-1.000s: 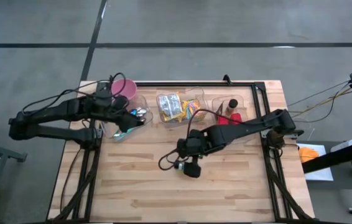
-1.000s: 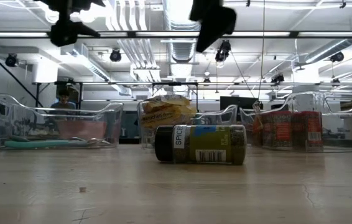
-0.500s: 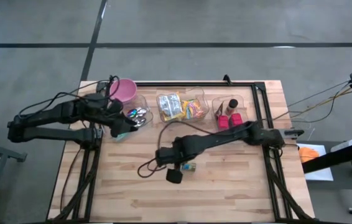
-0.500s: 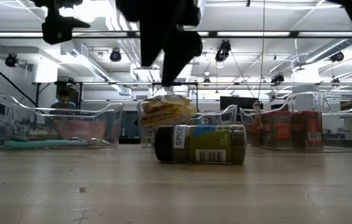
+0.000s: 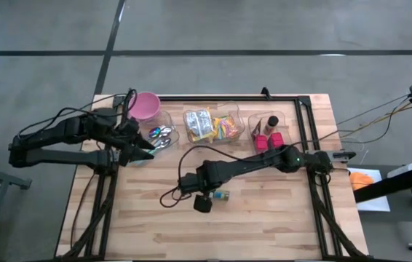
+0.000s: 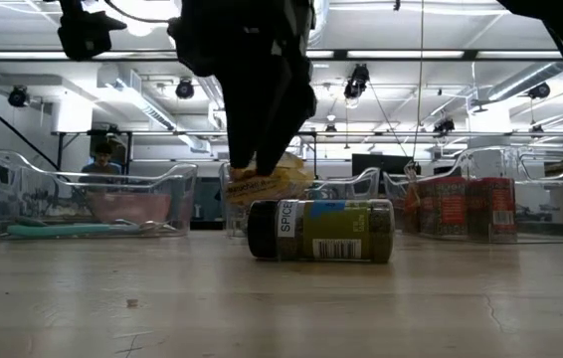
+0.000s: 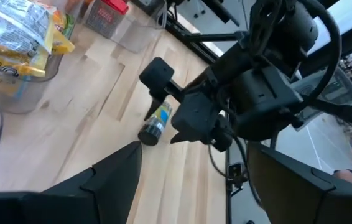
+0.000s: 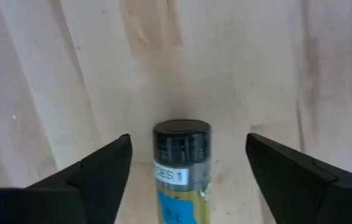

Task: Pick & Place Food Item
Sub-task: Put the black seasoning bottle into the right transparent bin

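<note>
On the left the left gripper waits open by the pink bowl and plastic bins, while the right gripper, jaws spread wide, hangs over the spice jar lying mid-table (label reads "SPICE", rest cut off).

Spice jar on table, bins behind.

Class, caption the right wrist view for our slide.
Open right gripper poised over a spice jar lying on the wooden table.
</note>
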### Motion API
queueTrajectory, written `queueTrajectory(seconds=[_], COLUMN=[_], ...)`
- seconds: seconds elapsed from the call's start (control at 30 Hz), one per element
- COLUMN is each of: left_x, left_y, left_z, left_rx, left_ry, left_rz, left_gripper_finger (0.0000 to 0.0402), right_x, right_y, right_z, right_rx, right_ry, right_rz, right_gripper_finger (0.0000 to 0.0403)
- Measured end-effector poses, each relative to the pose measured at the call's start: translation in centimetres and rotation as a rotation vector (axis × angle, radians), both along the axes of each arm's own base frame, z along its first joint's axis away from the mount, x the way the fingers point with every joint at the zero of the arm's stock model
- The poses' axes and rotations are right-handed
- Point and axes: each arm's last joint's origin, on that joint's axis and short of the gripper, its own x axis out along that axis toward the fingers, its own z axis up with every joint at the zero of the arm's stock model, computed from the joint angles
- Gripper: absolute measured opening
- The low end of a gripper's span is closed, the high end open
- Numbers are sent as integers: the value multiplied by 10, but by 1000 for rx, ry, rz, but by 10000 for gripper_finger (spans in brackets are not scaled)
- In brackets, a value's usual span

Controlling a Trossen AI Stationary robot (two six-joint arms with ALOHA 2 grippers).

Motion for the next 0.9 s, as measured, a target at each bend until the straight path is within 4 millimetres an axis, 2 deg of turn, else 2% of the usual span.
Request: queueTrajectory(seconds=[0.27,0.9], left_x=[-4,-5], left_y=[-1,-1], left_z=[-2,-3], left_rx=[12,26], left_ry=[27,33], left_rz=[-14,-22], left_gripper_finger=[294,294], right_x=[-4,-11], right_y=[1,-1], right_z=[-25,-65], right_rx=[8,15], right_ry=[53,98], right_rz=[4,10], right_gripper_finger=[259,255])
